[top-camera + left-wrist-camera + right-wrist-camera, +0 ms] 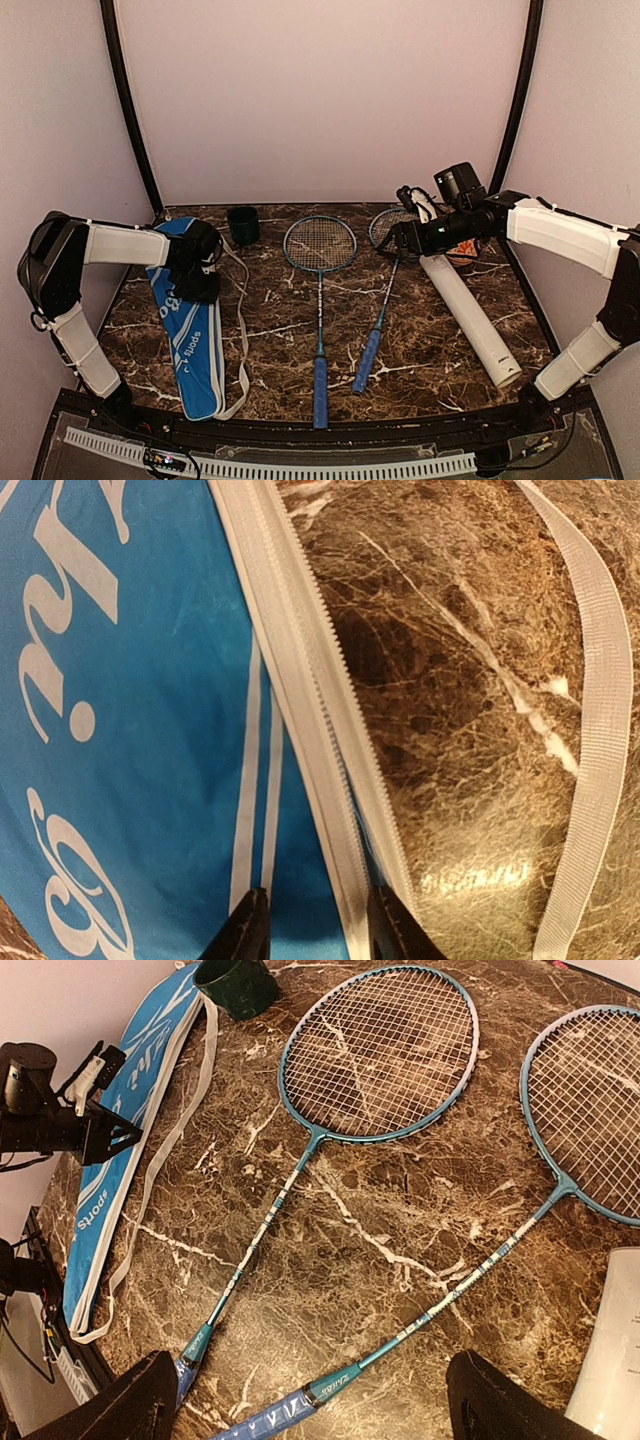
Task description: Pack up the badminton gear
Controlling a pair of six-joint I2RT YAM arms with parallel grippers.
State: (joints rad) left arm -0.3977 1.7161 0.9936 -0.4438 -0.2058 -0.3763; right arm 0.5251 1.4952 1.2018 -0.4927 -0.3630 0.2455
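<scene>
The blue racket bag (190,340) with white lettering lies at the left, its white strap (243,330) trailing beside it. My left gripper (202,283) is open, low over the bag's upper part; in the left wrist view its fingertips (245,932) straddle the bag's white zipper edge (310,710). Two blue-handled rackets (320,300) (385,290) lie side by side mid-table. The long white tube (470,320) lies at the right. My right gripper (402,237) is open wide and empty, above the right racket's shaft (480,1270). No shuttlecock shows clearly.
A small dark cup (243,225) stands at the back, between the bag and the left racket's head (320,243). The tube's end shows at the right wrist view's lower right (615,1360). The marble table (430,370) ends at a black front rail.
</scene>
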